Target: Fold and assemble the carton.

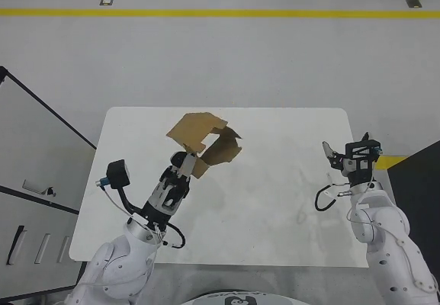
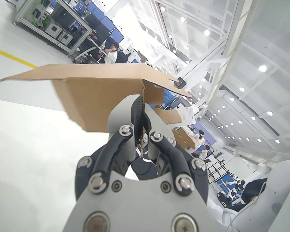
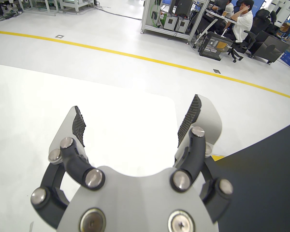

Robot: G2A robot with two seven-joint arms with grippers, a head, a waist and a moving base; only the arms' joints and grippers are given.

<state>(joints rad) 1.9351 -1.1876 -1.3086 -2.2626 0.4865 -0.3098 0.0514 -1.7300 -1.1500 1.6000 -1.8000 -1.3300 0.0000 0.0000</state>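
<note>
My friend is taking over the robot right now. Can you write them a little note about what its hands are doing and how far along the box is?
Left gripper: shut on an edge of the carton, at the far middle of the table.
Right gripper: open, empty, near the table's right edge, apart from the carton.
Done: carton gripped and partly opened.
Left: panels and flaps are splayed, not a box yet; fold them in and close it.

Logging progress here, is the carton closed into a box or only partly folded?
Partly folded: the carton shows flaps splayed at different angles, and the left gripper is shut on one panel's edge.
</note>
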